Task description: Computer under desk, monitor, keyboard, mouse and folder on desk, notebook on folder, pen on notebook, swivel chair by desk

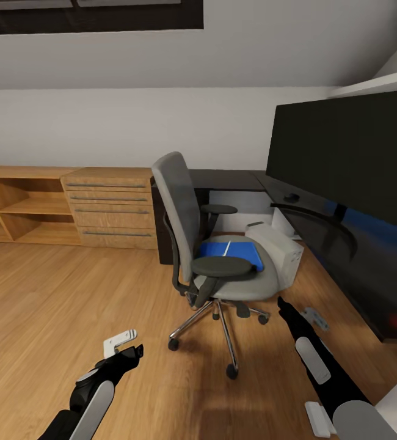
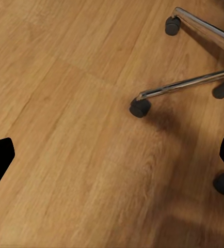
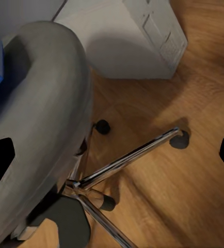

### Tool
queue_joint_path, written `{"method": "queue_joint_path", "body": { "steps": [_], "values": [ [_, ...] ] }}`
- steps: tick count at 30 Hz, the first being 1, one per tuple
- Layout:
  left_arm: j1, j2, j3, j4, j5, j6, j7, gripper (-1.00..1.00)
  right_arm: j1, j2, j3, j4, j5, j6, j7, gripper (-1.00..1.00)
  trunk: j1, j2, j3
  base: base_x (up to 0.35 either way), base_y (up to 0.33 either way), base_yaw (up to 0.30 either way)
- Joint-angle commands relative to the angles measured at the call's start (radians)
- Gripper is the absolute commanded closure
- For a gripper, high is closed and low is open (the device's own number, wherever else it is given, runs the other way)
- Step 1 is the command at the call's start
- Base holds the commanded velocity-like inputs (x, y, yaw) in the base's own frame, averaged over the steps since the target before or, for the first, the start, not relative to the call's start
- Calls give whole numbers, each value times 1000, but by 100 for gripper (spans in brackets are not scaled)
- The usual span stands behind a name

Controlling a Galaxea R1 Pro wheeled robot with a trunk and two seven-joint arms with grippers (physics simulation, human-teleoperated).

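Observation:
The grey swivel chair (image 1: pixel 186 226) stands on the wood floor just left of the glossy black desk (image 1: pixel 320 235). On its seat lies the blue folder (image 1: pixel 238 252) with a thin pale pen (image 1: pixel 226 249) on top. The light grey computer (image 1: pixel 281 247) stands on the floor between the chair and the desk. On the desk the wide black monitor (image 1: pixel 345 153) stands, with a small dark mouse (image 1: pixel 292 197) near its foot. My left gripper (image 1: pixel 136 351) hangs open over the floor, left of the chair's chrome base (image 2: pixel 184 85). My right gripper (image 1: pixel 282 304) is open beside the seat (image 3: pixel 45 103), above the base.
A light-wood drawer chest (image 1: pixel 110 208) and open shelves (image 1: pixel 15 208) line the back wall. Castors (image 2: pixel 140 107) and chrome legs (image 3: pixel 127 160) spread out under the seat. The computer (image 3: pixel 127 36) stands close behind the chair. Open floor lies to the left.

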Motion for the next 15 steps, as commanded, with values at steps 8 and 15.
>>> {"method": "queue_joint_path", "body": {
  "steps": [8, 15],
  "values": [
    [-1, 0, -4, 0, 9, -1, 11, -100, 0, 0, 9, -14, -10, -6, -2, -100, 0, 0, -1, 0, 0, 0],
    [-1, 1, -4, 0, 9, -1, 10, -100, 1, -1, 10, -15, -8, -6, -2, -100, 0, 0, -1, 0, 0, 0]
  ]
}}
